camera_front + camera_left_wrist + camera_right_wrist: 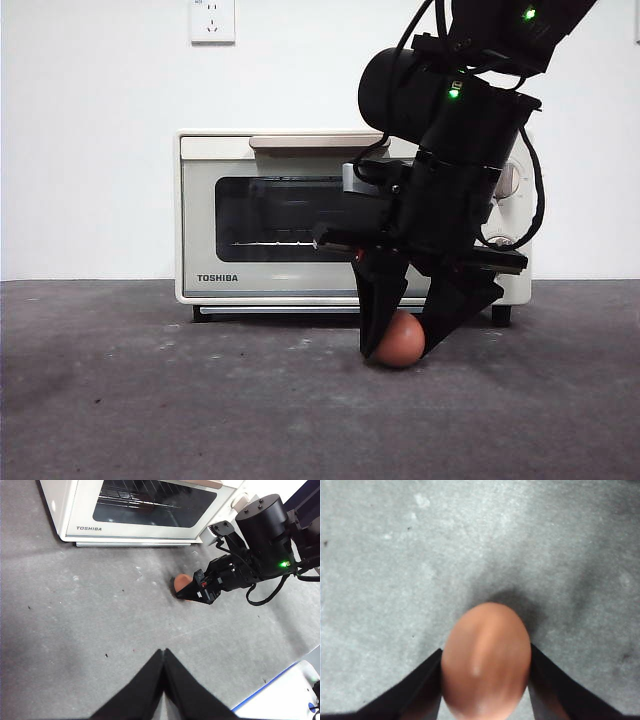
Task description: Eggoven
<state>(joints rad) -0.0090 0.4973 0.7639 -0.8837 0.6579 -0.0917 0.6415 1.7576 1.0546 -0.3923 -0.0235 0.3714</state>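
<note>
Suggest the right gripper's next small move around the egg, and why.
Probably lift straight up: the right gripper has a jaw on each side of the egg, which sits on the table before the closed TOSHIBA toaster oven.

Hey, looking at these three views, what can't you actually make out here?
- Front view: the right hand and its arm cover the cream boxy toaster oven's right side and most of its dials, plus part of the small reddish-brown egg.
- Right wrist view: the egg is blurred and cut off by the edge; egg-table contact is unseen.
- Left wrist view: the oven's top is cut off; the left hand holds nothing.
</note>
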